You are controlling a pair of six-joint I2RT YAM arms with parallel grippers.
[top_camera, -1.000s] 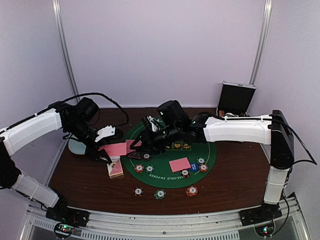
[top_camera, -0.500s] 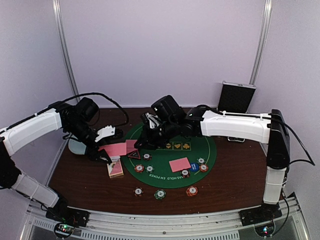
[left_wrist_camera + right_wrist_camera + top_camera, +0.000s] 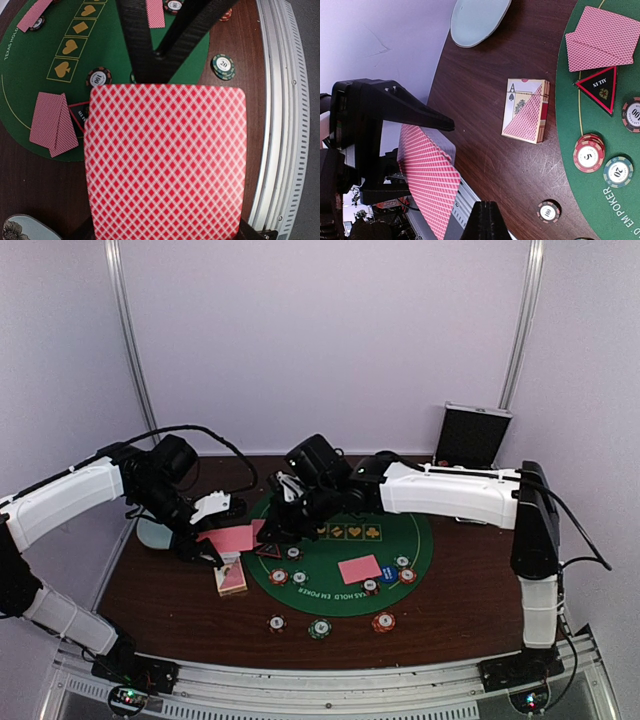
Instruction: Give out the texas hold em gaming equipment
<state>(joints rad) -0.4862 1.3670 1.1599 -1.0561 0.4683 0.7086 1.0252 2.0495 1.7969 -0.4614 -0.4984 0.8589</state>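
My left gripper (image 3: 222, 540) is shut on a stack of pink-red-backed cards (image 3: 232, 537), held above the table's left side; the stack fills the left wrist view (image 3: 165, 160). My right gripper (image 3: 272, 532) is shut with nothing visible in it, its tips (image 3: 487, 207) just beside the held stack (image 3: 427, 175). Two cards (image 3: 602, 37) and the black red-edged triangular marker (image 3: 597, 86) lie at the green mat's (image 3: 345, 585) left edge. Another card pair (image 3: 360, 568), a blue button (image 3: 388, 575) and chips (image 3: 279, 576) lie on the mat.
A card box (image 3: 231, 577) lies on the wood left of the mat. Three chips (image 3: 320, 628) sit in front of the mat. The pale blue dish (image 3: 155, 532) is at the far left. The metal case (image 3: 472, 435) stands at the back right.
My right arm has moved only slightly, keeping its gripper near the stack held by the left gripper. The left arm has not moved.
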